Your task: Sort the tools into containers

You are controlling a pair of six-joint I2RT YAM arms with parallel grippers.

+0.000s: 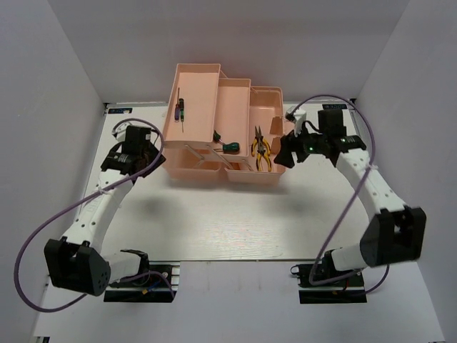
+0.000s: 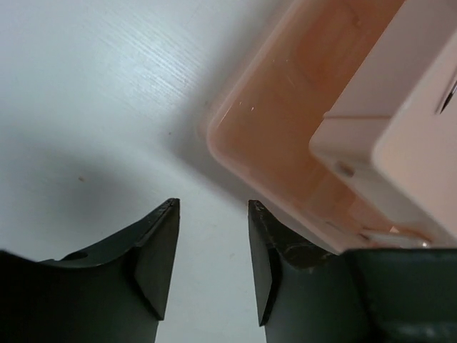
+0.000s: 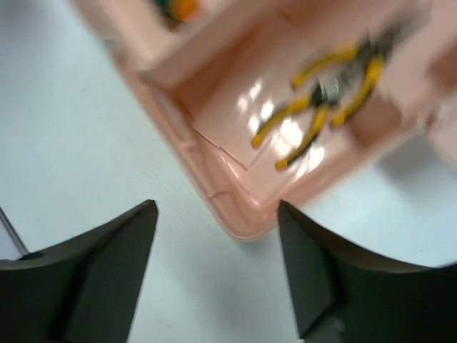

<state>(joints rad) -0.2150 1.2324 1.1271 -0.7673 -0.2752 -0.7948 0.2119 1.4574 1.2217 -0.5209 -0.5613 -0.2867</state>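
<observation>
The salmon-pink toolbox (image 1: pixel 214 179) stands at the back middle of the table with its trays fanned open. Two slim screwdrivers (image 1: pixel 180 107) lie in the raised left tray (image 1: pixel 203 82). A stubby green-handled screwdriver (image 1: pixel 230 146) rests in a middle tray. Two yellow-handled pliers (image 1: pixel 260 147) lie in the right compartment, also seen in the right wrist view as blurred pliers (image 3: pixel 325 96). My left gripper (image 1: pixel 151 158) hangs open and empty by the box's left end (image 2: pixel 285 121). My right gripper (image 1: pixel 285 153) is open and empty beside the box's right corner (image 3: pixel 243 214).
White walls close in the table on the left, back and right. Purple cables (image 1: pixel 43 236) loop off both arms. The arm bases (image 1: pixel 136 282) sit at the near edge. Bare white tabletop (image 1: pixel 214 229) lies in front of the toolbox.
</observation>
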